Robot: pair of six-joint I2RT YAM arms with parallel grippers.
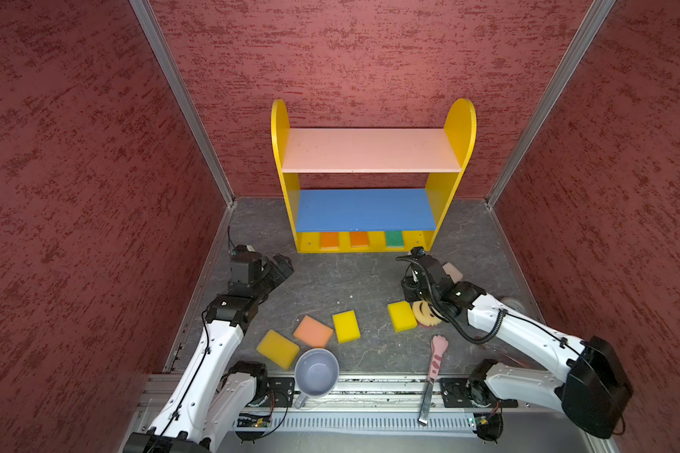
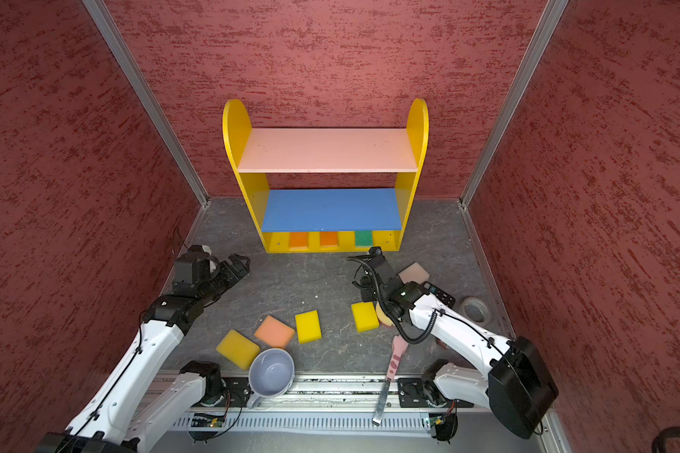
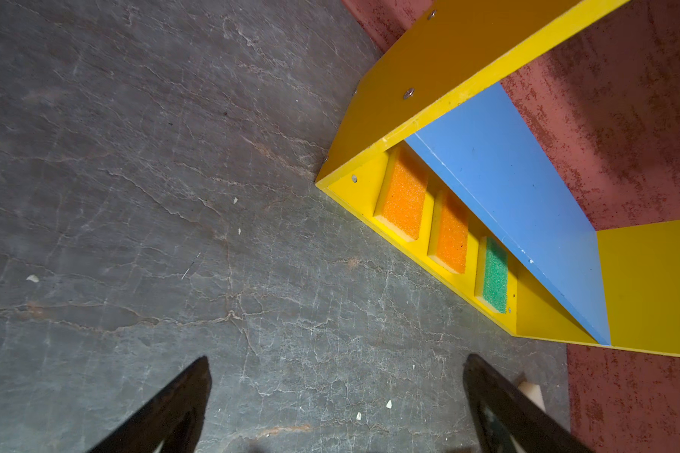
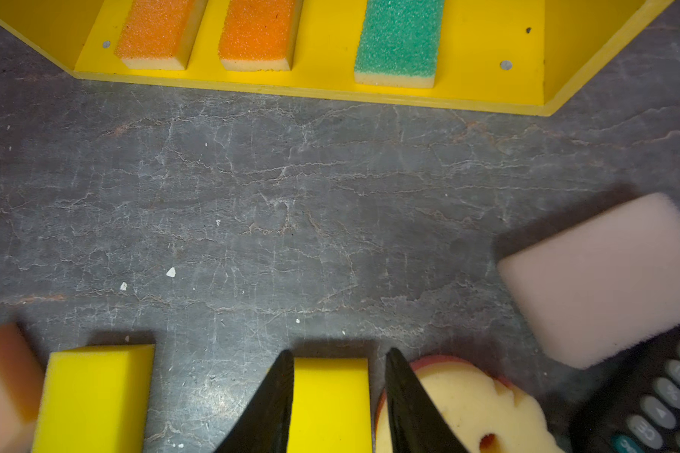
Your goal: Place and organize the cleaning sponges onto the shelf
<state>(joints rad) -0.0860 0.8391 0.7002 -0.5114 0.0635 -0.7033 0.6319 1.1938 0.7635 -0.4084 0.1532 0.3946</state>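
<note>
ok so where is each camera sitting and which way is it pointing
Top views: high above the near edge, looking down and forward across the table to the shelf; left arm and right arm show.
Left wrist: on the left arm, looking obliquely at the shelf front past wide-open jaws.
Right wrist: on the right arm, low, facing the bottom board; parted jaws frame a yellow sponge.
Shared: both wrist views catch the two orange sponges and green sponge there.

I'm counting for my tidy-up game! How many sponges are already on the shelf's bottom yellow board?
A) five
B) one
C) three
C: an orange sponge, a second orange sponge and a green sponge lie side by side on the bottom board of the shelf.
</note>
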